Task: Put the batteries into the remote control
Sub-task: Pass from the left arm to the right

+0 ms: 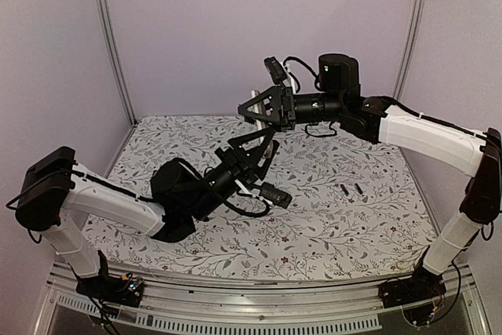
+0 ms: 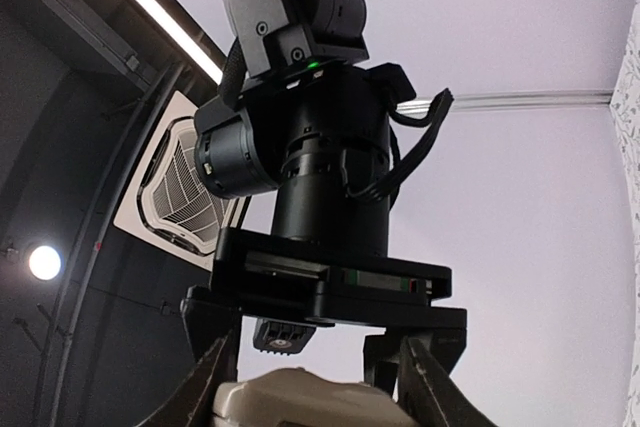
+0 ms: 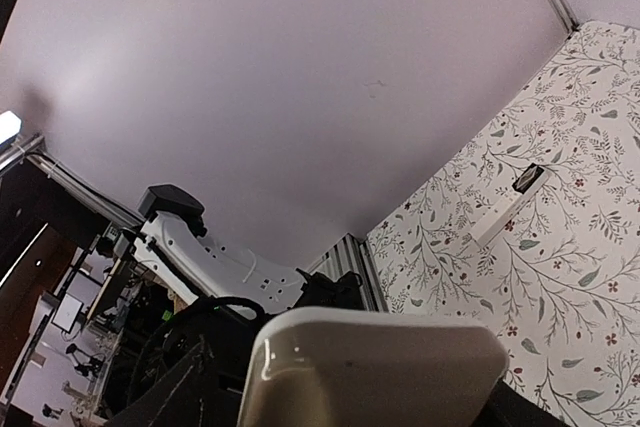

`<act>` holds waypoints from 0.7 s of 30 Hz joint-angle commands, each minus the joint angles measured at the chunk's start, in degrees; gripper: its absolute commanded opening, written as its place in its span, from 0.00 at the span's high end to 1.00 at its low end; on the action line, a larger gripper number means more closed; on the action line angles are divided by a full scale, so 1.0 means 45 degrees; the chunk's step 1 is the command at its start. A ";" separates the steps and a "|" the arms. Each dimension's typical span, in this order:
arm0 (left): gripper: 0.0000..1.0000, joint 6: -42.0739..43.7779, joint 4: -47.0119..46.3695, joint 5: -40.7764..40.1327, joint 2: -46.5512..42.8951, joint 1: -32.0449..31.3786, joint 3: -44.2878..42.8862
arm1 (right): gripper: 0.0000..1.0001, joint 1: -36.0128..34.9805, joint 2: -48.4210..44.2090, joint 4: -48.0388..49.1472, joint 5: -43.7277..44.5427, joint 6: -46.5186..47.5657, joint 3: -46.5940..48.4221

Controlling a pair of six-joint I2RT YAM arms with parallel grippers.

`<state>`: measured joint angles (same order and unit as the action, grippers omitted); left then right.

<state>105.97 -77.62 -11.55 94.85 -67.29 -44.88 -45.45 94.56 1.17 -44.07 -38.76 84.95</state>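
Observation:
The white remote control (image 1: 274,125) hangs in the air between my two grippers, which face each other end to end. My left gripper (image 1: 252,149) is shut on its lower end, and in the left wrist view that cream end (image 2: 300,395) sits tight between the dark fingers (image 2: 205,387). My right gripper (image 1: 265,109) opens round the upper end, which sits loosely between its jaws (image 3: 380,357). Two small black batteries (image 1: 345,190) (image 1: 358,188) lie side by side on the flowered table, right of centre, away from both grippers.
A slim white bar with a dark end (image 3: 505,209) lies flat on the flowered cloth (image 3: 560,277). Purple walls close in the table's back and sides. An aluminium rail (image 1: 259,280) runs along the near edge between the arm bases.

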 commanded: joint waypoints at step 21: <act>1.00 0.1750 -0.4674 0.2428 -0.0514 -0.0106 -0.0421 | 0.01 0.0315 -0.1818 -0.1699 0.1726 0.0034 0.0464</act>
<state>109.01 -76.86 -5.04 92.36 -67.96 -44.60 -44.51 87.35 -2.83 -36.64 -37.17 84.49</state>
